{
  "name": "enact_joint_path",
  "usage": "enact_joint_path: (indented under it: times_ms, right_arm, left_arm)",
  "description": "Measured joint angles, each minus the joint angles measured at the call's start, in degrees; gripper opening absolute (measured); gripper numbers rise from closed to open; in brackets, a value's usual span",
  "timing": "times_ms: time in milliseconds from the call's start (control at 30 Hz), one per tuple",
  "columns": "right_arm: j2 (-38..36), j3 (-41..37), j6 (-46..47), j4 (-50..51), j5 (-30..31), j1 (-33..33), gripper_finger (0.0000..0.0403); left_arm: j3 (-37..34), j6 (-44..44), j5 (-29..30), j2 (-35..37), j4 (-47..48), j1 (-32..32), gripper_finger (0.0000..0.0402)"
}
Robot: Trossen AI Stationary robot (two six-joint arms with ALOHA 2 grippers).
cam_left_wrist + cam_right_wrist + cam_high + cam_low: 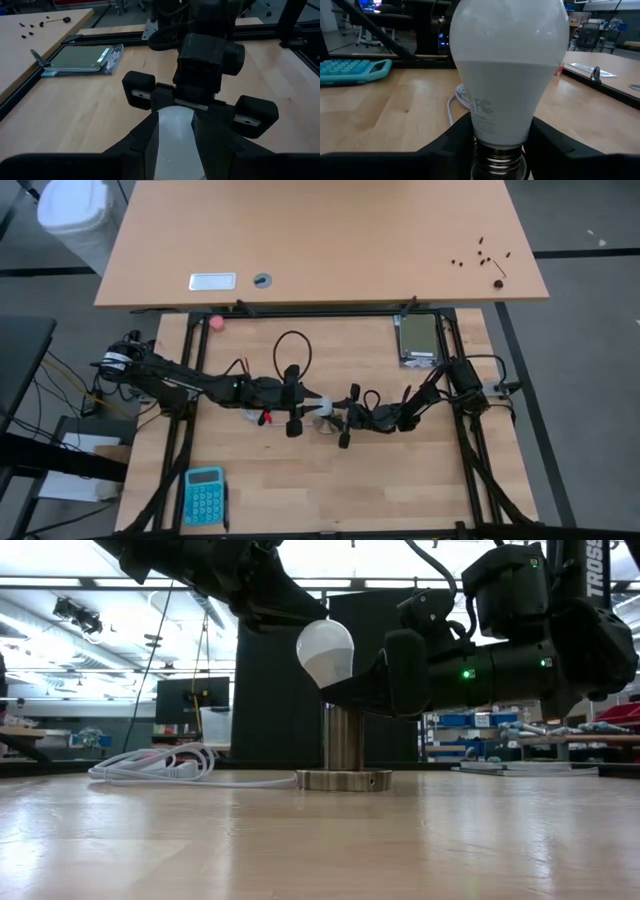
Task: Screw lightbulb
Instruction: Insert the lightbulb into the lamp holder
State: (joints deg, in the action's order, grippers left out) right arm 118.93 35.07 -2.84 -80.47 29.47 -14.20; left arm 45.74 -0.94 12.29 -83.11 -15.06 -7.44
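Note:
The white frosted lightbulb point(325, 650) hangs tilted just above the metal socket point(345, 738), an upright post on a round disc base point(345, 780) that rests on the table's middle. My left gripper point(175, 125) reaches in from the table's left and is shut on the bulb's globe. My right gripper point(352, 695) comes level from the right and is part open at the socket's top. The bulb's silvery screw base point(497, 161) sits between the right fingers. Whether it has entered the socket is hidden. My left gripper pinches the bulb's rounded globe point(174, 131) between its two fingers, slanting down from the table's left. The bulb is clear of the table, tilted, its screw end pointing down at the socket. My right gripper has its fingers around the bulb's screw base, level from the table's right. Its own fingers point(452, 145) hide the contact. The socket stands upright on its disc base.
The socket's white cord point(150, 765) lies coiled to the socket's left in the low view. A pink ball point(216, 322) lies at the far left, a teal calculator point(204, 495) at the near left, a flat green book point(418, 340) at the far right.

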Motion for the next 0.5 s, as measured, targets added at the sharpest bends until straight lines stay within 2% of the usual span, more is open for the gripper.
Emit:
enact_joint_path:
  times_ms: [300,500]
  right_arm:
    - [0.00,0.00,-0.56,-0.37,-0.42,0.02,0.0211]
    - [0.08,0.00,-0.45,-0.88,-0.57,0.00,0.0215]
  left_arm:
    - [-0.24,0.32,-0.09,-0.24,0.82,0.04,0.0127]
    - [-0.24,0.32,-0.24,-0.24,0.67,0.24,0.0127]
